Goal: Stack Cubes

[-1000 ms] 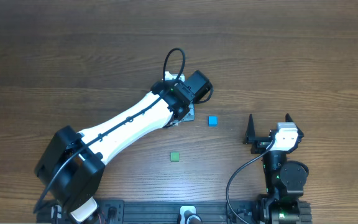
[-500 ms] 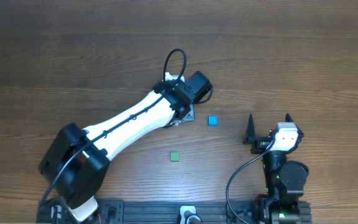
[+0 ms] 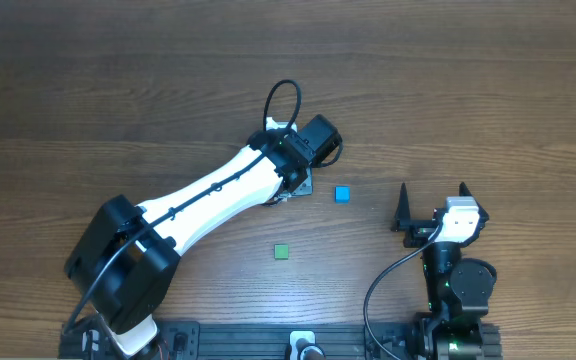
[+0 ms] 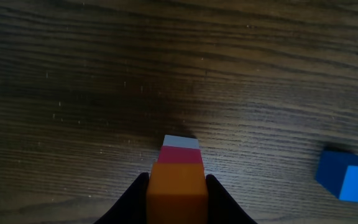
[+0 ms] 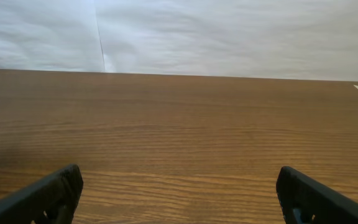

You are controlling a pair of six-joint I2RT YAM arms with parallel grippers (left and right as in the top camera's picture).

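My left gripper (image 4: pixel 176 200) is shut on an orange cube (image 4: pixel 176 186), with a dark finger on each side of it. Directly under the orange cube sits a red cube (image 4: pixel 181 155), and a grey-white cube (image 4: pixel 181 142) shows beneath that. A blue cube (image 4: pixel 347 177) lies on the wood close by, apart from the stack. From above, the left arm (image 3: pixel 218 190) reaches to the table's middle, just left of the blue cube (image 3: pixel 342 193). A green cube (image 3: pixel 282 252) lies nearer the bases. My right gripper (image 3: pixel 433 205) stands open and holds nothing, right of the blue cube.
The brown wooden table (image 3: pixel 118 80) has wide bare areas at the back and at both sides. The right wrist view shows its open fingers (image 5: pixel 50 193) over bare wood, with a white wall (image 5: pixel 229 37) behind the table's far edge.
The left arm's shoulder has shifted slightly right. Its gripper stays over the same spot. The right arm and the loose cubes have not moved.
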